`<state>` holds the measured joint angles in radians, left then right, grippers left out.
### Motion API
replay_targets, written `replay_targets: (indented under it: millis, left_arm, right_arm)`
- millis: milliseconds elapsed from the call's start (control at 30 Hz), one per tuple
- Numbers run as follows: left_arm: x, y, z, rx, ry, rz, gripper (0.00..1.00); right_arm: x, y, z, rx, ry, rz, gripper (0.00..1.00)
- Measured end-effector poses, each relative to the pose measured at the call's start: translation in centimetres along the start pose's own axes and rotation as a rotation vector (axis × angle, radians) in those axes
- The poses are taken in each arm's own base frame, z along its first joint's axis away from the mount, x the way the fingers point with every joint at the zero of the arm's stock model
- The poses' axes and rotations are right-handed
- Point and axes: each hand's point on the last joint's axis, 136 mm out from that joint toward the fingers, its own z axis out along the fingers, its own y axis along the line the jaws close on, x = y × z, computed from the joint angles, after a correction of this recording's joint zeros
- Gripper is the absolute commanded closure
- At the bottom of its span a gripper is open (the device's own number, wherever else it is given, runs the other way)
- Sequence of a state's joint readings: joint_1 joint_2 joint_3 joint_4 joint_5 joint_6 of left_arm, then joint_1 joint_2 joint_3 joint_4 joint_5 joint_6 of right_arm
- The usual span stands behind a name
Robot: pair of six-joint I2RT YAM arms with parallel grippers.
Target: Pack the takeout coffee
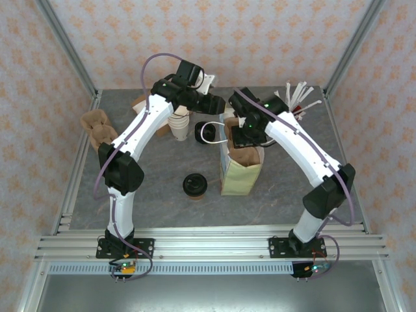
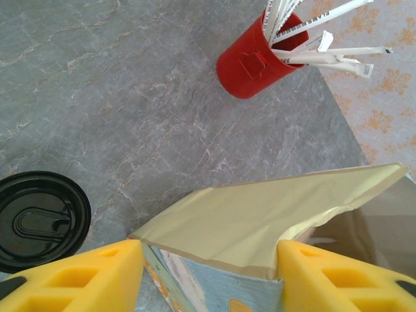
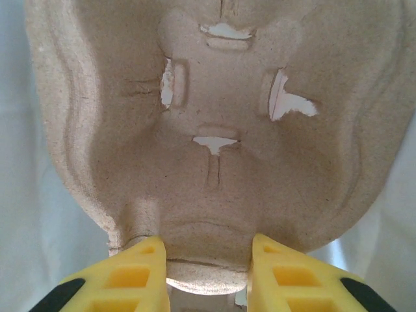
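My right end effector (image 3: pixel 207 250) is clamped on the edge of a brown pulp cup tray (image 3: pixel 208 130), which sits just ahead of its fingers, at the top of the paper bag (image 1: pixel 242 170). My left end effector (image 2: pixel 208 248) has its fingers apart, and the bag's top rim runs across the gap between them. A loose black lid (image 2: pixel 40 221) lies on the desk (image 2: pixel 130 97) to its left. The takeout coffee (image 1: pixel 194 184) stands upright on the desk, behind both end effectors, toward the arm bases, near the bag's left side but not touching it
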<state>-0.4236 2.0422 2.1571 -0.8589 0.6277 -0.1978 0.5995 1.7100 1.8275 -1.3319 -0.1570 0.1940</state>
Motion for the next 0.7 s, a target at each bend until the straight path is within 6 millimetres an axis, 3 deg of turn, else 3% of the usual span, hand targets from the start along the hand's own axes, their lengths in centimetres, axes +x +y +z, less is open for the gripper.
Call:
replay_targets:
  millis: [300, 700]
  left_arm:
    - [-0.8, -0.7, -1.5, -0.005, -0.056, -0.029, 0.29]
    - [-2.3, -3.0, -8.0, -0.024, -0.235, -0.015, 0.24]
  right_arm:
    - [-0.2, -0.7, 1.6, 0.062, 0.029, 0.040, 0.71]
    - [-0.6, 0.2, 2.6, 0.034, 0.008, 0.097, 0.70]
